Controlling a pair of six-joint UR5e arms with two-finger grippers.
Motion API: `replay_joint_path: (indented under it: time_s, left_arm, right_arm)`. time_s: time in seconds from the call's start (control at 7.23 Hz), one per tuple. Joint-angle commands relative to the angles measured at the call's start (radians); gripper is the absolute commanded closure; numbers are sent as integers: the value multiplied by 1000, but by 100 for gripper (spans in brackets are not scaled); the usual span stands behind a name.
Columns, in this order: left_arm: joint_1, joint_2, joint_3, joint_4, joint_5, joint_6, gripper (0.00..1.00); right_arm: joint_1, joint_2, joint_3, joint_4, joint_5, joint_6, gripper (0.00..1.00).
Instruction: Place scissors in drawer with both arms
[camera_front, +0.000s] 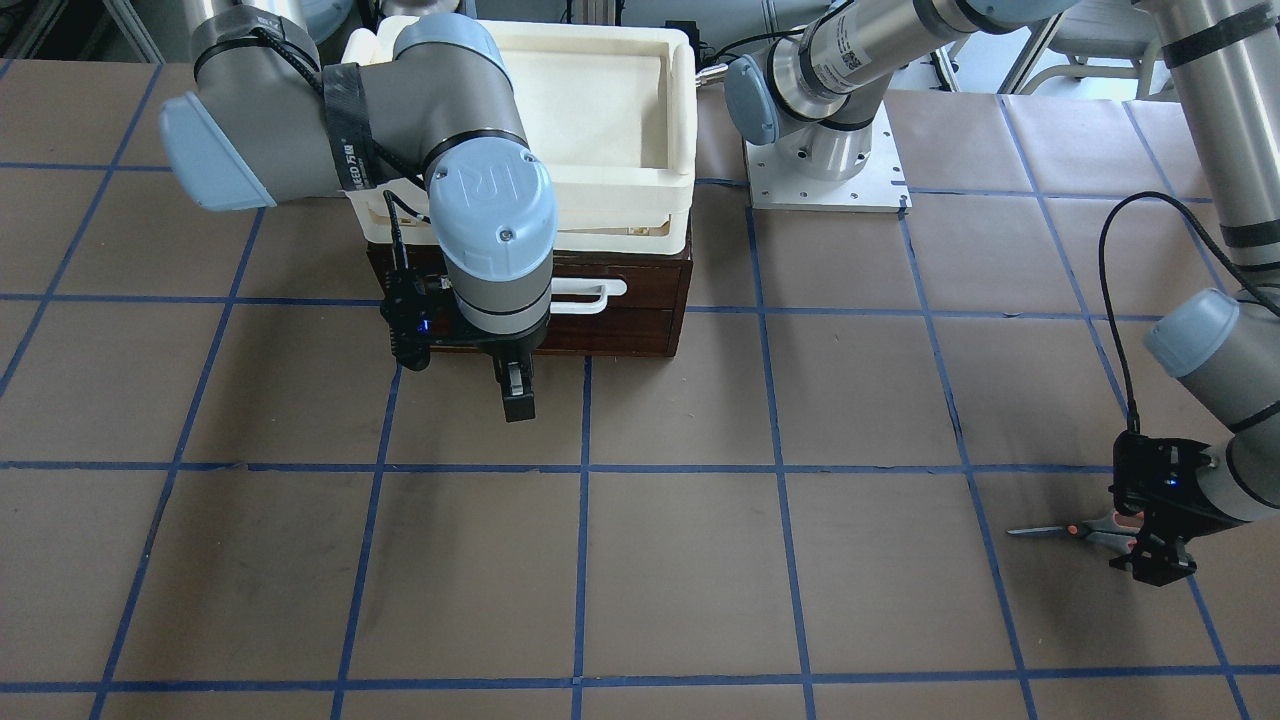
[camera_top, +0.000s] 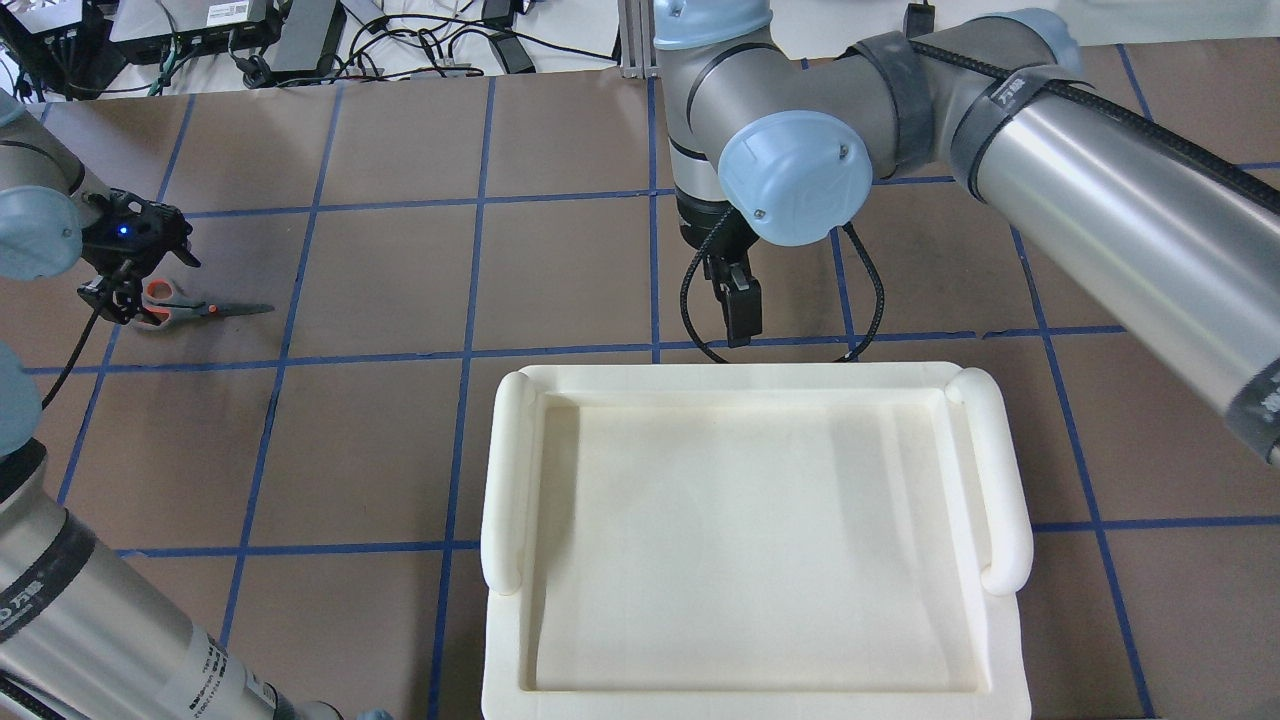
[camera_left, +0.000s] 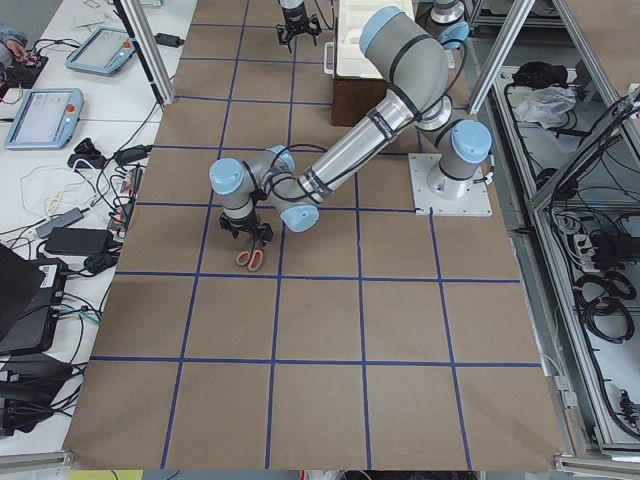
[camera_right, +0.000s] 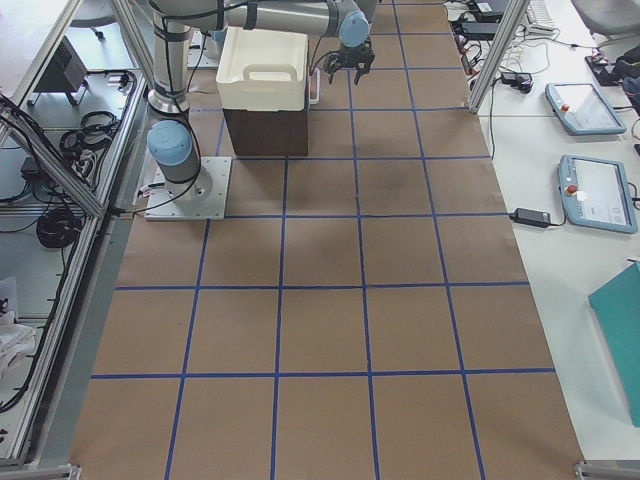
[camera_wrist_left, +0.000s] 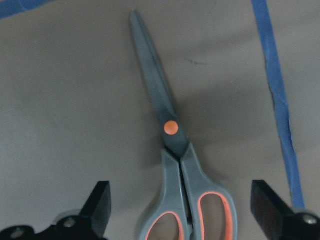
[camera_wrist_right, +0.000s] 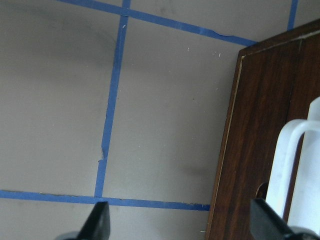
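Note:
The scissors (camera_front: 1075, 532) lie flat on the brown table, blades closed; they also show in the overhead view (camera_top: 195, 310). My left gripper (camera_wrist_left: 182, 202) is open and low over them, one finger (camera_wrist_left: 100, 202) on each side of the grey and orange handles (camera_wrist_left: 192, 212). It also shows in the front view (camera_front: 1152, 562). The drawer (camera_front: 620, 318) is shut, its white bar handle (camera_front: 590, 295) facing the operators' side. My right gripper (camera_front: 515, 392) is open and empty, just in front of the drawer's front (camera_wrist_right: 260, 125), beside the handle (camera_wrist_right: 295, 165).
A cream-white foam tray (camera_top: 505, 480) sits on top of the dark-brown drawer cabinet (camera_right: 265, 130). The left arm's base plate (camera_front: 825, 175) stands beside the cabinet. A black cable (camera_top: 700, 330) hangs from the right wrist. Blue tape lines grid the table.

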Motion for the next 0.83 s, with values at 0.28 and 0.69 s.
replay_joint_path:
  time_s: [0.28, 0.69]
  left_arm:
    - [7, -5, -13, 2, 9, -133, 0]
    - [9, -11, -34, 3, -2, -138, 3]
  right_arm:
    - [21, 31, 0, 20, 69, 119, 0]
    - [21, 29, -1, 98, 66, 127, 0]
